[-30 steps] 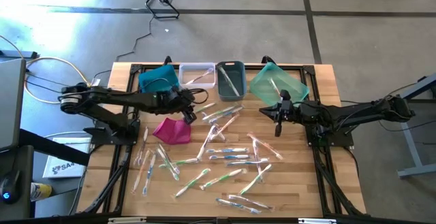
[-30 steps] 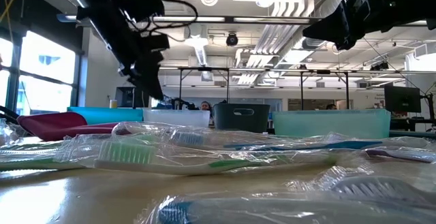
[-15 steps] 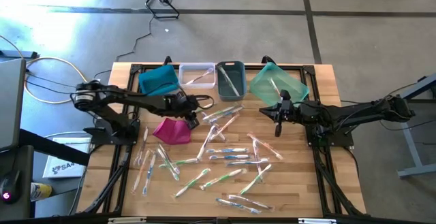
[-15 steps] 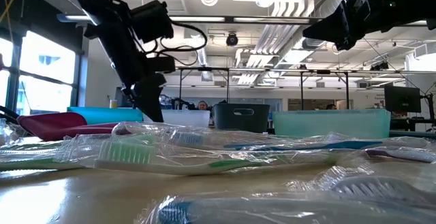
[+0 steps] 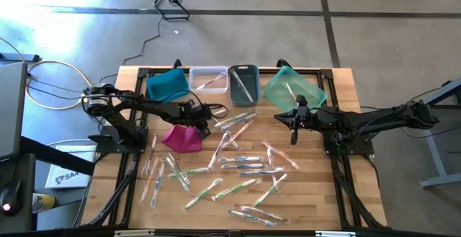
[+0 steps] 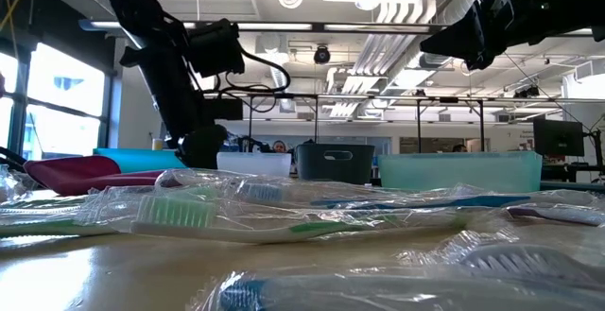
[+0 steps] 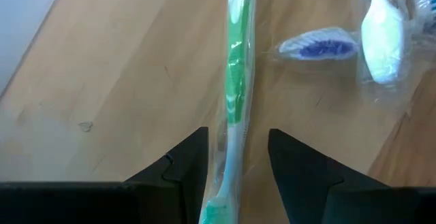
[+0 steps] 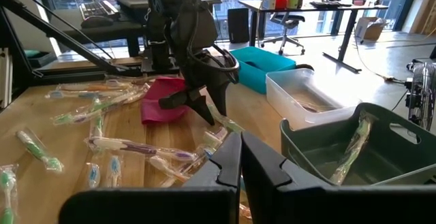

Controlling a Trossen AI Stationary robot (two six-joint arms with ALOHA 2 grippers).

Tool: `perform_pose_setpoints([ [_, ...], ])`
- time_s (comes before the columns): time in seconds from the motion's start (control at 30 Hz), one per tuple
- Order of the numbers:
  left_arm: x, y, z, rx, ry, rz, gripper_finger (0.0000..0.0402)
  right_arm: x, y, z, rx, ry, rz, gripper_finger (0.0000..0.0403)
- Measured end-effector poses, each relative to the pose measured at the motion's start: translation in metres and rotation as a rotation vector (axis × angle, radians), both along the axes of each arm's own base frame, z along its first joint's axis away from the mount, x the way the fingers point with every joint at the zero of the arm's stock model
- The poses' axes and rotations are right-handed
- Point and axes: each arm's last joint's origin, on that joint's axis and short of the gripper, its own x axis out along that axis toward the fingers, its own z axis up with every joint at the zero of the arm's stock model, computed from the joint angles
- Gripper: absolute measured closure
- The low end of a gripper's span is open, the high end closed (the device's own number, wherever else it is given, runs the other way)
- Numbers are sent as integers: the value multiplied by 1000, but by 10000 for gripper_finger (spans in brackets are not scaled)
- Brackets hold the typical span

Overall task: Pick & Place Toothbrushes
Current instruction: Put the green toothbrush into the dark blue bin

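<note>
Left gripper [image 5: 202,121] is down at the table near the clock face's eleven o'clock, its fingers [image 7: 182,166] spread with a green-handled toothbrush [image 7: 235,94] running lengthwise through the gap, still lying flat on the wood; the straddle looks like a lineup for closing across the thin handle, not yet a grip. It sits just beside the magenta pouch [image 5: 181,137], so room toward nine o'clock is tight, and a blue-bristled brush [image 7: 319,45] lies close on the other side. Most toothbrushes [image 5: 238,166] are scattered in their wrappers from the centre toward six o'clock, a few already lying in the bins along twelve o'clock: the teal bin [image 5: 167,84], clear bin [image 5: 208,79], grey bin [image 5: 243,83] and pale green bin [image 5: 294,88]. Right gripper [image 5: 294,133] waits at about two o'clock with its fingers pressed together and empty (raised over the table, judging by the low view). Open wood near the bins leaves a clear lift path.
</note>
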Motion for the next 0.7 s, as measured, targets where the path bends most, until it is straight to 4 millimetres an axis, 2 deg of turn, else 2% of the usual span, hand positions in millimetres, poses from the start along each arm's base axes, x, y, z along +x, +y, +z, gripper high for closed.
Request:
perform_pose_setpoints([
  [0.7,0,0,-2,-19,-2,22,250,0,0,0,0,1,0,398],
])
